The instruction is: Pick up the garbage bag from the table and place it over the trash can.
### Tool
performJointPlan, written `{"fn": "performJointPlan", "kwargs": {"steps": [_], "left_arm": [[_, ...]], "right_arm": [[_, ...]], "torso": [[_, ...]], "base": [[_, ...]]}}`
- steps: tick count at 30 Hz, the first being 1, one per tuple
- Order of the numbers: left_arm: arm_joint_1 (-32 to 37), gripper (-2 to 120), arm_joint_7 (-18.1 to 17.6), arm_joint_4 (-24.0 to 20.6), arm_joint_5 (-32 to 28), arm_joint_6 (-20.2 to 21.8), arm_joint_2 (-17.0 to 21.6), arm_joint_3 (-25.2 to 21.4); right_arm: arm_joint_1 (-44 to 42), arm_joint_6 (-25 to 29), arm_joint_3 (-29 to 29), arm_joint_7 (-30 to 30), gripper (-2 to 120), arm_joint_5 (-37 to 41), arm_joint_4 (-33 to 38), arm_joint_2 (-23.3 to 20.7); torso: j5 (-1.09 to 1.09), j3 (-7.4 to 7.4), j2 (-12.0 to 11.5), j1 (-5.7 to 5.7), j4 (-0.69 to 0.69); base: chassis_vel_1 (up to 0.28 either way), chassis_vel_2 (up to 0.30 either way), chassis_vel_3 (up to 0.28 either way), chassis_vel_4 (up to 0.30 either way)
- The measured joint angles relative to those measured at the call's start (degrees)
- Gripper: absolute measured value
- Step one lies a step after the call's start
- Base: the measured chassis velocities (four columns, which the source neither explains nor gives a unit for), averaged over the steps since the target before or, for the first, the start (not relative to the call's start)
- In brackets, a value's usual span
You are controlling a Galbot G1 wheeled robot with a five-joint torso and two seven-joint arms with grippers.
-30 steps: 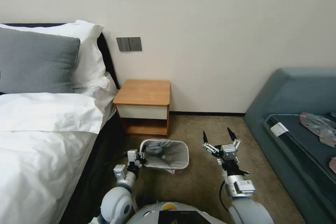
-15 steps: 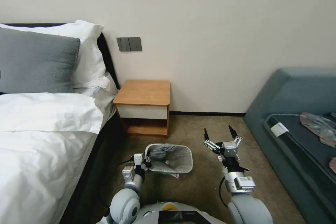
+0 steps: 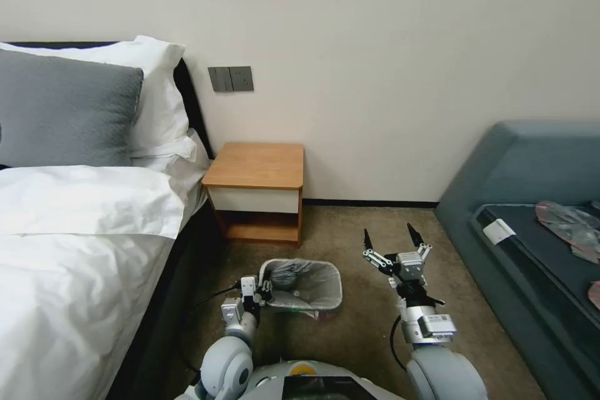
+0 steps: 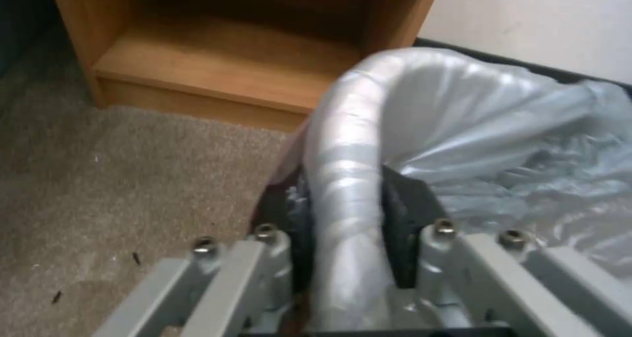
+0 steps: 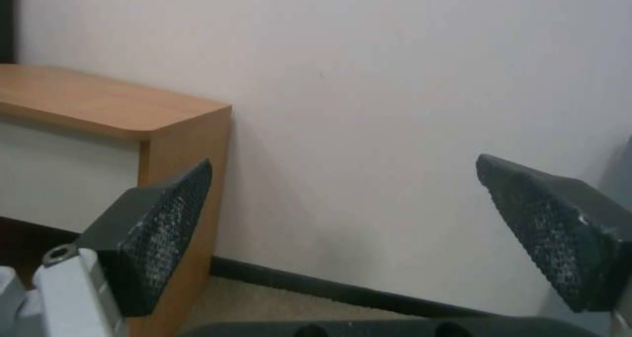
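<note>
Two grippers are out in front of the robot on the brown carpet (image 3: 350, 331). At about eleven o'clock from its chest, the left gripper (image 3: 261, 290) is opening at the near-left rim of the trash can (image 3: 306, 305), one black pad inside and one outside, letting go of the bag-covered lip between them; in the left wrist view the wrapped rim runs straight through the opening jaws. Stretched over the can's mouth, the garbage bag (image 3: 312, 278) lines the inside in wrinkled grey folds, with a bunched lump toward the can's far-left corner and a scrap of pinkish-red edge peeking out below the near side. At one o'clock, clear of the can, the right gripper (image 3: 390, 240) hangs in the air with its two black fingers spread wide and nothing between them. Beyond the can at twelve o'clock stands the table (image 3: 257, 165), against the wall, beside the bed (image 3: 81, 250).
</note>
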Motion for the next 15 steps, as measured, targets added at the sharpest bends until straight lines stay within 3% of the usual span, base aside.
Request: {"fn": "performJointPlan", "kwargs": {"steps": [11,15], "left_arm": [[0.04,74,-0.03,0.03,1.33,-0.08,0.25,-1.03],[0.25,81,0.11,-0.08,2.02,-0.26,0.4,-1.33]], "right_arm": [[0.16,-0.58,-0.47,0.16,100,0.26,0.34,0.02],[0.18,-0.65,-0.74,0.17,100,0.26,0.37,0.04]], "torso": [[0.0,0.0,0.0,0.0,0.0],[0.0,0.0,0.0,0.0,0.0]], "base": [[0.0,0.0,0.0,0.0],[0.0,0.0,0.0,0.0]]}}
